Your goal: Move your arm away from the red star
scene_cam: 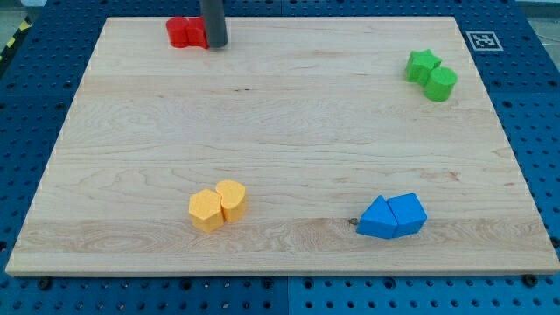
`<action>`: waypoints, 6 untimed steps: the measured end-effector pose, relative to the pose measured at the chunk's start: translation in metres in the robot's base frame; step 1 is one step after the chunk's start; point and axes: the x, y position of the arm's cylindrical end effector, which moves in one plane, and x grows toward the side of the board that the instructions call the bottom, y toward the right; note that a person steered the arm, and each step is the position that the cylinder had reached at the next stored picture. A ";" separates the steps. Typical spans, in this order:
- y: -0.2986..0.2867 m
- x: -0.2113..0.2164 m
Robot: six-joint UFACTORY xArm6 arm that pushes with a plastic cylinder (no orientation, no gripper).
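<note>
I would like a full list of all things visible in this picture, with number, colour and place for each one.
red blocks: at least one, red, top edge of the board towards the view's left; partly hidden by the rod, so shape and count unclear
green star: one, green, upper right
green cylinder: one, green, touching the star's lower right
yellow blocks: two, yellow, touching, lower middle-left
blue blocks: two, blue, touching, lower right
wooden board: one, light wood, fills the view
blue pegboard table: one, blue, around the board
marker tag: one, black and white, upper right corner
my tip: one, dark rod, at the red blocks' right side
</note>
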 end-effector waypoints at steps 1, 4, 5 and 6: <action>0.033 0.000; 0.310 0.000; 0.408 0.018; 0.432 0.074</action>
